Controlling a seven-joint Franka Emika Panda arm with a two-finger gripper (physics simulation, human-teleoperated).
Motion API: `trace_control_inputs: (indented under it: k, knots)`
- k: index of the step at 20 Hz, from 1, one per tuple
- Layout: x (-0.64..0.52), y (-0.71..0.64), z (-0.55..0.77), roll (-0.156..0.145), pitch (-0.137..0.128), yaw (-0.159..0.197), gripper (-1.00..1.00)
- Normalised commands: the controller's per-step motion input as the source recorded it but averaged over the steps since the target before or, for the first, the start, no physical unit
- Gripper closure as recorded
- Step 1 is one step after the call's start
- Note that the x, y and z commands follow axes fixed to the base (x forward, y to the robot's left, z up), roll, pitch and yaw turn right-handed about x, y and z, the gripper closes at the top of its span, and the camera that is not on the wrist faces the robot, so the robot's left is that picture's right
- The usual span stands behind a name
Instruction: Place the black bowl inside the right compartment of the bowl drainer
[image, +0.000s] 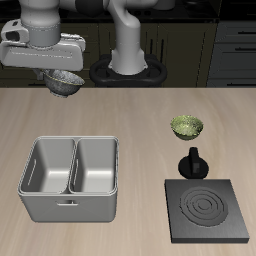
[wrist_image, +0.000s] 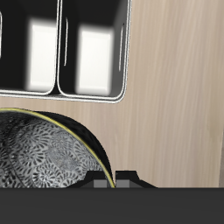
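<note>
High above the table, well behind the bowl drainer (image: 70, 178), my gripper (image: 63, 76) is shut on the rim of the black bowl (image: 66, 84) and holds it in the air. The wrist view shows the black bowl (wrist_image: 42, 159) close up, with its grey-white speckled inside facing the camera. Beyond it lies the bowl drainer (wrist_image: 128, 52), a grey metal tub split by a wall into two deep basins. Nothing lies in either basin. The bowl hides my fingertips in the exterior view.
A yellow-green bowl (image: 186, 126) sits on the wooden table beside the drainer, farther back. A flat black stove plate (image: 208, 211) lies near the front edge. A small black knobbed object (image: 191, 162) stands just behind the plate.
</note>
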Motion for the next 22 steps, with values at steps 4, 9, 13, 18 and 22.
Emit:
trace_control_inputs:
  k: [4,9,13,18,22]
  knots:
    - [0.04,-0.28,0.07,0.048,-0.011,0.051,1.0]
    - [0.05,-0.15,0.0,-0.024,-0.001,0.037,1.0]
    - [0.12,-0.02,-0.01,-0.029,-0.012,0.015,1.0]
    - [0.2,0.05,-0.08,-0.005,0.014,0.025,1.0]
    - [0.25,0.07,-0.08,-0.005,0.014,-0.021,1.0]
